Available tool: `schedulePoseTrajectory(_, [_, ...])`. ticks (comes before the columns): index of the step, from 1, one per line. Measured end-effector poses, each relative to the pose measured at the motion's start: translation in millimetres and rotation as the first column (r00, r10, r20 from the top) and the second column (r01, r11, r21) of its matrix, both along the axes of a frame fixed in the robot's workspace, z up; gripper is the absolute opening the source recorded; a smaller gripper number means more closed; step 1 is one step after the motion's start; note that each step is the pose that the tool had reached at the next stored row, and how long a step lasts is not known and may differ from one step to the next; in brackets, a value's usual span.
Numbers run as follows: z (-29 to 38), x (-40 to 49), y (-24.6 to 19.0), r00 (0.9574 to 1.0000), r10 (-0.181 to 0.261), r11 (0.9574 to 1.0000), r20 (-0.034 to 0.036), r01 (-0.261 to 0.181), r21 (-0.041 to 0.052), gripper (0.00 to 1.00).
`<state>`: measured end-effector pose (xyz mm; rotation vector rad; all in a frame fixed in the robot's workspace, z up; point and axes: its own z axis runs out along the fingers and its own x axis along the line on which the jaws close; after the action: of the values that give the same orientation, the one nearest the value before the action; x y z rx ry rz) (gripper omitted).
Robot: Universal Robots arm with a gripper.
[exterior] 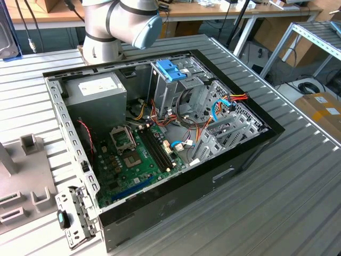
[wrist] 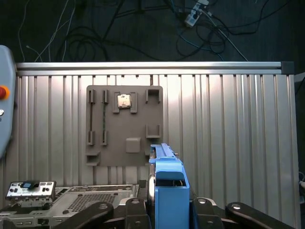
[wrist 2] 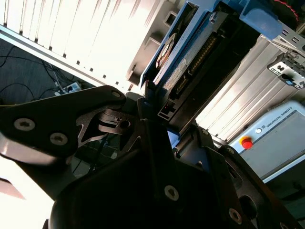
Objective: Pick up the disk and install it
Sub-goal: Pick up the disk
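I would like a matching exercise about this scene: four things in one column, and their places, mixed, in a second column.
Things:
1. disk
2. power-supply box
3. grey plate
4. blue latch

Places:
A. on top of the drive cage
B. on the ribbed table, outside the case
C. held in the gripper
D. in a corner inside the case

Pairs: 1-C, 2-D, 3-B, 4-A

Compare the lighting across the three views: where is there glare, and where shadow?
Second wrist view: glare whitens the ribbed table, leaving the gripper holding the disk nearly black. First wrist view: table evenly lit, floor beyond dark. Exterior view: even light, shade inside the computer case.
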<state>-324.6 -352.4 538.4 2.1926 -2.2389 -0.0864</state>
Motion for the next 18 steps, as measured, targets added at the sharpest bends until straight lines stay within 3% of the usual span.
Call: schedulePoseTrajectory(18, [-0.1, 14.8, 0.0, 1.0, 0.0, 1.0, 0.0, 0.0, 0.0, 0.37])
